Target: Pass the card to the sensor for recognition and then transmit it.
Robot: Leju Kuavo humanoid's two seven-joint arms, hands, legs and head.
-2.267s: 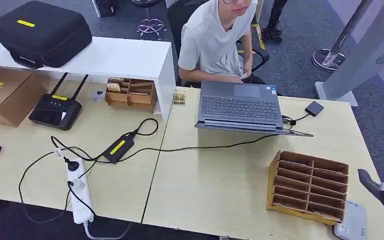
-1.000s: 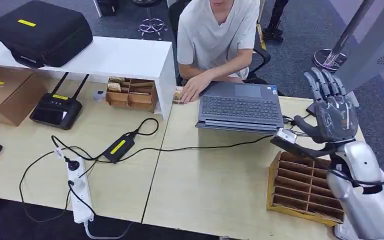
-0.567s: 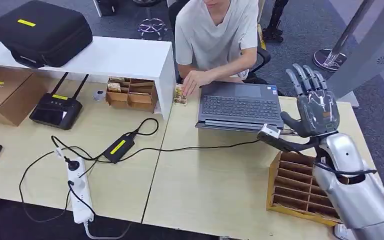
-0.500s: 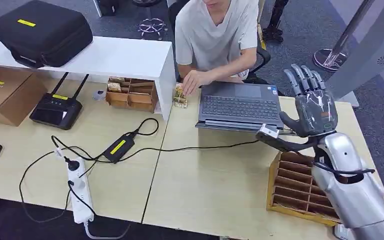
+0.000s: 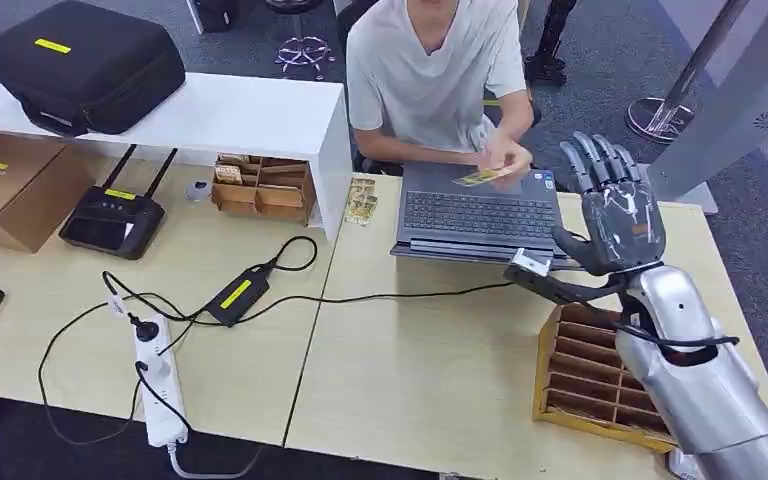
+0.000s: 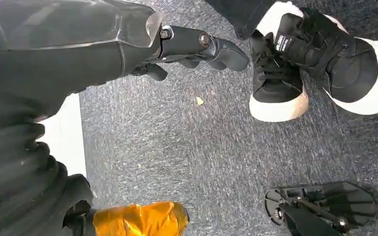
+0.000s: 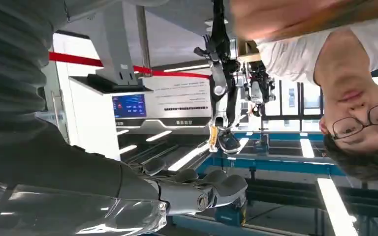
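The head view looks forward and down from high up at the table (image 5: 430,360), the seated person (image 5: 430,70) at top centre and the right robot hand (image 5: 615,215) raised at right. The right wrist view sits close behind that same robot hand, turned upside down, facing out level toward the same person. The left wrist view hangs low, looking down at grey carpet (image 6: 187,162) and black shoes (image 6: 315,59) nearby.
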